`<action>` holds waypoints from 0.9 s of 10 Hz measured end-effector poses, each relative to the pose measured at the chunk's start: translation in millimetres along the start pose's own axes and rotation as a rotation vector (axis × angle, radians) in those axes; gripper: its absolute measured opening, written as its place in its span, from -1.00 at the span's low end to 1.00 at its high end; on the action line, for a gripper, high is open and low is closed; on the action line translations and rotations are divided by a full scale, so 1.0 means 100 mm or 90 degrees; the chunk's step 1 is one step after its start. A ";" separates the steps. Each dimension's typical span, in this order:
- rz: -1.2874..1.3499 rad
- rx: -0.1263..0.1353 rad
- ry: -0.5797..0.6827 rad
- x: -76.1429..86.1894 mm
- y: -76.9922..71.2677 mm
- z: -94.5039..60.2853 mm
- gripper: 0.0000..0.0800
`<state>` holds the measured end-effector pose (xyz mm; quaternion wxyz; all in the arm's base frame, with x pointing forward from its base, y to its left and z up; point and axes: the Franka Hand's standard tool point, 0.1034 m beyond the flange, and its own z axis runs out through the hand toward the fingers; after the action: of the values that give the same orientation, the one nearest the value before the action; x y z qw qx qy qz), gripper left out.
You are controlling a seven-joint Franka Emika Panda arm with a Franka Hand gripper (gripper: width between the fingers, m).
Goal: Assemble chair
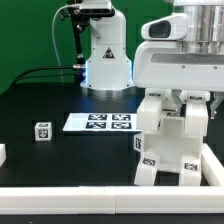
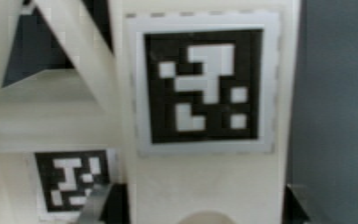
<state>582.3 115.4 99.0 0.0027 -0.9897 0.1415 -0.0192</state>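
- Nearest, just behind the white front rail (image 1: 100, 200), the chair (image 1: 168, 148) stands at the exterior view's right, with several blocky tagged parts already joined into 1 upright structure.
- The gripper (image 2: 202, 206) is clamped on 1 tagged bar (image 2: 202, 60) of it, a finger on each side.
- No separate chair part shows elsewhere, so I judge assembly late; whether every joint is seated I cannot tell.
- Farther back lie the small cube (image 1: 42, 131) and the marker board (image 1: 100, 122).

Marker board (image 1: 100, 122) and small tagged cube (image 1: 42, 131), apart, on the black table (image 1: 40, 100)
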 end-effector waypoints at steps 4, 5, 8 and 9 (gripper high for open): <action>-0.037 0.003 0.024 0.31 -0.09 0.00 0.18; -0.050 0.002 0.029 0.35 -0.12 0.01 0.18; -0.070 -0.002 0.034 0.38 -0.07 0.12 0.62; -0.069 -0.001 0.033 0.38 -0.08 0.11 0.62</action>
<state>621.7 111.9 89.1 -0.0031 -0.9952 0.0874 -0.0449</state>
